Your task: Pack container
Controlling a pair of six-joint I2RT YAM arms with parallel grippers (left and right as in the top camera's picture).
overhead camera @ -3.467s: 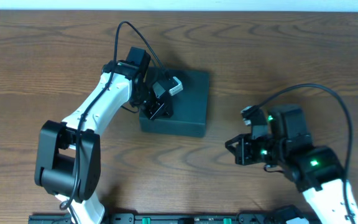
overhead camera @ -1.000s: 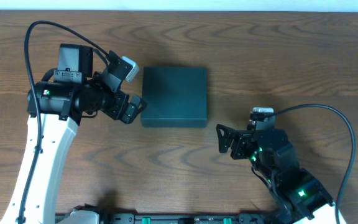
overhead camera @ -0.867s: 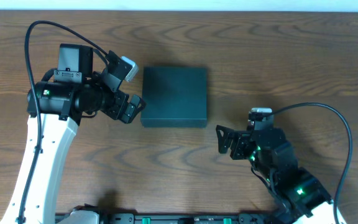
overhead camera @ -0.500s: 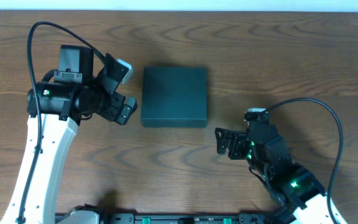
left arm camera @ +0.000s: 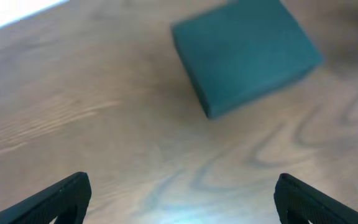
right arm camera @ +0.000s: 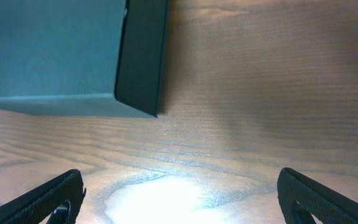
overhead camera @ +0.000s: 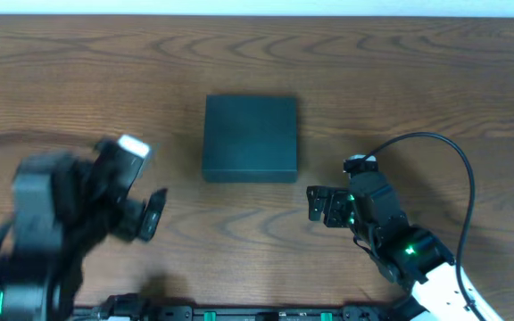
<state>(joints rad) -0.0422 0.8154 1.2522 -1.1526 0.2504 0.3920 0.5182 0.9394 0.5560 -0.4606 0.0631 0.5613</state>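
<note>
Near the middle of the wooden table (overhead camera: 418,71), a dark teal box (overhead camera: 250,138), flat and square, lid shut. To its front left and well apart from it, the left gripper (overhead camera: 153,215), smeared by blur in the overhead view along with the arm behind it. From the left wrist camera, fingers (left arm camera: 67,196) spread wide at the bottom corners and holding nothing, with the box (left arm camera: 244,53) ahead and to the right, wood grain in between. To the box's front right, near but not touching, the right gripper (overhead camera: 318,205), pointing left along the table, with a black cable (overhead camera: 435,143) looping up from the arm behind it. From the right wrist camera, fingers (right arm camera: 48,199) likewise wide apart and empty, low over the wood, with the near corner of the box (right arm camera: 48,50) at upper left and a bright patch of glare on the table just below.
</note>
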